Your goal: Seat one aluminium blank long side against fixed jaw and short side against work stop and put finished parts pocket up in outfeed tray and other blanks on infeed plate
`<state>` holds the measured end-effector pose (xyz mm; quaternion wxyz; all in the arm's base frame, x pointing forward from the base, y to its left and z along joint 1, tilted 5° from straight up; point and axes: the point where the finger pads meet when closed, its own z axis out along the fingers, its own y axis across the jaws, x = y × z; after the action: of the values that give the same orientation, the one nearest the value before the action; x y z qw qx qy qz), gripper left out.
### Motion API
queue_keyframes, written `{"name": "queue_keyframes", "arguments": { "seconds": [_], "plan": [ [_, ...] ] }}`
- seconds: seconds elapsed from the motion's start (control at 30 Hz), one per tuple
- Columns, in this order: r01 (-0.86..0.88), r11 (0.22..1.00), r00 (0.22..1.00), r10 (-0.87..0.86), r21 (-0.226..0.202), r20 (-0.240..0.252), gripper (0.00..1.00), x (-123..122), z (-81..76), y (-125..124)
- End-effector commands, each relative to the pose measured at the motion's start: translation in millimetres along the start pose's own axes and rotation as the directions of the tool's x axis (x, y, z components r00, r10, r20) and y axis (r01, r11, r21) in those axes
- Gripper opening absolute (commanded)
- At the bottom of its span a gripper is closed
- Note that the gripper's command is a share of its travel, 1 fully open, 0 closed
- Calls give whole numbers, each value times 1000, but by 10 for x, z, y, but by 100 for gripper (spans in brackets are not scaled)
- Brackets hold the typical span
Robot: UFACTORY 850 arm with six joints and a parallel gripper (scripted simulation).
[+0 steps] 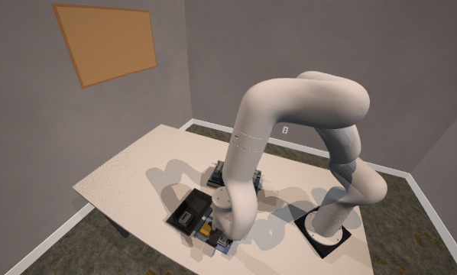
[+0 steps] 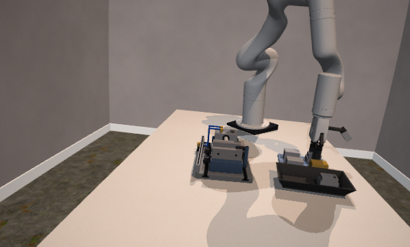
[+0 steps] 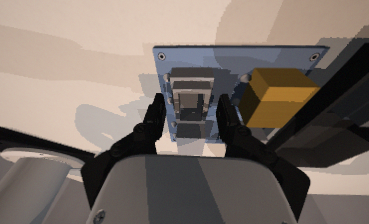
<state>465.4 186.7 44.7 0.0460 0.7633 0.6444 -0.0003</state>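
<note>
My gripper (image 3: 191, 103) is open and hangs low over the blue infeed plate. Its two fingers stand on either side of a grey block (image 3: 191, 102) with a dark rectangular pocket in its top. I cannot tell whether the fingers touch it. A brass blank (image 3: 277, 97) lies flat on the plate just right of that block, next to the black outfeed tray (image 1: 190, 211). The tray holds one grey pocketed part (image 1: 185, 218), lying flat. The vise (image 2: 225, 156) stands to the side of the plate; its opening is not clear from here.
The tray (image 2: 315, 180) lies right against the infeed plate, close to my right finger. The vise has blue hoses (image 2: 213, 130) at its far end. My arm's base (image 2: 253, 125) is at the back of the table.
</note>
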Motion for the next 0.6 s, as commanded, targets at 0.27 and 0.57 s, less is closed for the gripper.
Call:
{"name": "queue_keyframes", "arguments": {
  "seconds": [0.27, 0.57],
  "plan": [
    [0, 1000, 1000, 0, -1, -1, 0, 5, -6, 7],
    [0, 1000, 1000, 0, -1, -1, 0, 5, -6, 7]
  ]
}}
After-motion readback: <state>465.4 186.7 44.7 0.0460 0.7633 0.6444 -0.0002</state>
